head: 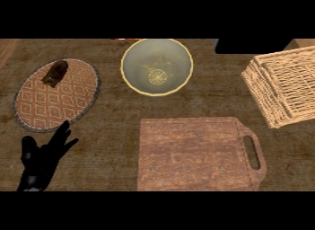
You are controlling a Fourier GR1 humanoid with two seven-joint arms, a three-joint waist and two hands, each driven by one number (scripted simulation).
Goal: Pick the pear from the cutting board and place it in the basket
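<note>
Resting at the near left of the counter (113, 117), the left hand (44, 157) shows with its black fingers relaxed and spread, pointing up and to the right, holding nothing; its fingertips lie just below the near rim of an oval patterned mat (54, 96) with an orange diamond weave and a grey edge. On the far part of that mat sits a small dark brown, lumpy thing (54, 74), narrower at its far end; whether it is the pear cannot be told from its look. The cutting board (196, 155) lies near the middle-right, a reddish-brown wooden slab with a slotted handle on its right side, and its top is bare, so no pear shows on it. Far right stands the basket (292, 87), pale woven wicker, square-sided and tilted in the view, with a slatted floor showing inside. Between the mat and the basket, at the far middle, is a round bowl (156, 66), grey-green with a yellow rim and a small golden ornament at its centre. The right hand is nowhere in view.
</note>
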